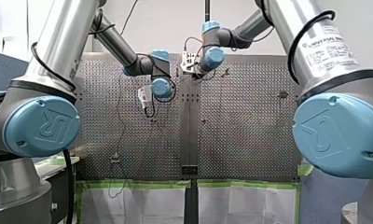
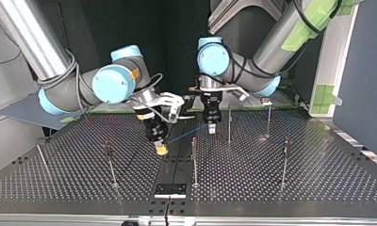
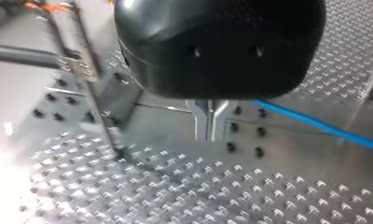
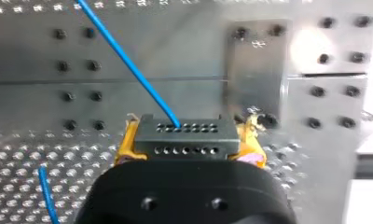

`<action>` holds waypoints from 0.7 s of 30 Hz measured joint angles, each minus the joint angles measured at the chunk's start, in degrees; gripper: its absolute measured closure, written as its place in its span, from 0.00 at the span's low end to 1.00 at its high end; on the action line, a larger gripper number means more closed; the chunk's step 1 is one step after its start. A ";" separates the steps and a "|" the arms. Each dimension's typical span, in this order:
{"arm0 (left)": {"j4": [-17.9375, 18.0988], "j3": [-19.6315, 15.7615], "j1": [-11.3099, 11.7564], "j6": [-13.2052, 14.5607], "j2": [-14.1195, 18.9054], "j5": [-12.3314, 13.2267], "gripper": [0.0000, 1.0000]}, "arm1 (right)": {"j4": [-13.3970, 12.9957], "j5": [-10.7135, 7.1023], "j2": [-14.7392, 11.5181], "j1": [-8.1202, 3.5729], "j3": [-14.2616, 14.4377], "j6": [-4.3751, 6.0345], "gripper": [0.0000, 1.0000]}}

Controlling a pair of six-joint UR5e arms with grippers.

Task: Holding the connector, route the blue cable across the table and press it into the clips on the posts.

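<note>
**At the table's centre strip: connector gripped, cable strung between the two grippers**

My right gripper point(image 4: 187, 142) is clamped on the black connector point(image 4: 184, 133), with its yellow pads point(image 4: 127, 147) against the connector's two ends, low over the perforated table point(image 2: 295, 188). The blue cable point(image 4: 128, 63) leaves the connector's hole face and runs taut across the centre strip to my left gripper point(image 3: 211, 126). Its metal fingers point(image 3: 201, 119) are drawn together. The cable comes out just beside them from under the gripper body; pinched or not, cannot tell.

Obstacles, top view: a thin post point(image 2: 194, 157) stands in front of the gap between the grippers, and a second post point(image 2: 229, 123) stands just beside my left gripper. A black plate point(image 2: 170, 190) lies at the near edge.

Both arms come down steeply with wrists bent and grippers pointing at the table, the right one slightly tilted.
</note>
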 joint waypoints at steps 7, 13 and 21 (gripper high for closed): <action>-1.11 0.01 -0.23 0.15 3.64 -0.93 1.00 | 0.14 -0.01 -3.15 0.02 0.06 0.14 1.00; -1.58 0.03 -0.47 0.23 5.76 -1.02 1.00 | 0.26 0.02 -4.21 0.26 0.39 0.16 1.00; -0.94 0.02 -0.61 0.23 5.99 -0.60 1.00 | 0.17 0.03 -4.15 0.40 0.79 0.13 1.00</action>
